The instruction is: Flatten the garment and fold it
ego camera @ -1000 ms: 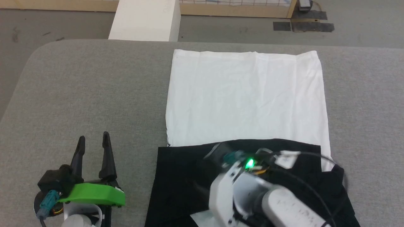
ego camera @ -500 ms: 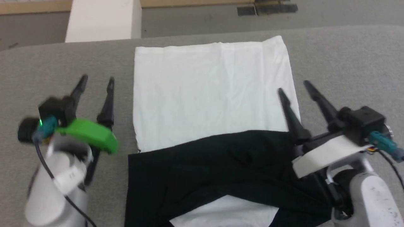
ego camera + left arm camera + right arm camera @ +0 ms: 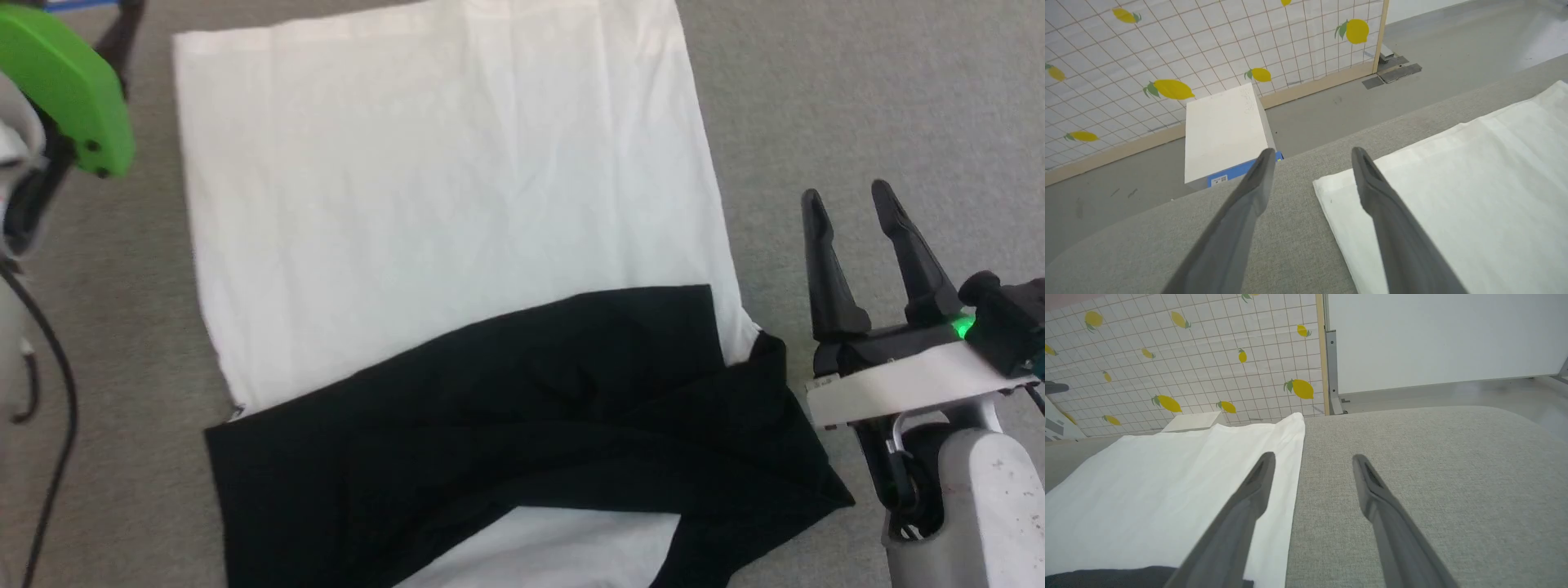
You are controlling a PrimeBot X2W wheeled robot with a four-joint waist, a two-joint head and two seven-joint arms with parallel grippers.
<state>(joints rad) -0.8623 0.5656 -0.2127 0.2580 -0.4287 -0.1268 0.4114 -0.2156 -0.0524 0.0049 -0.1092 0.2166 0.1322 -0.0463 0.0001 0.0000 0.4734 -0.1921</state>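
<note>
Grey tabletop (image 3: 816,98), garment (image 3: 441,204) partly out of frame, left tool (image 3: 1310,157) and right tool (image 3: 849,200) splayed, empty.

The garment (image 3: 441,204) lies spread on the worktop (image 3: 857,98), its sleeves (image 3: 531,408) crossed over its near end. The right claw (image 3: 847,192) stands just right of the garment's near right edge. The left claw (image 3: 1312,151) hangs by its far left corner. Beyond the worktop a box (image 3: 1220,130) sits on the floor (image 3: 1331,106), before a partition (image 3: 1208,49).

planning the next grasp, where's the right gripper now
Head view, lower right: the right gripper is open over the grey fabric table, beside the black-sleeved white garment.
</note>
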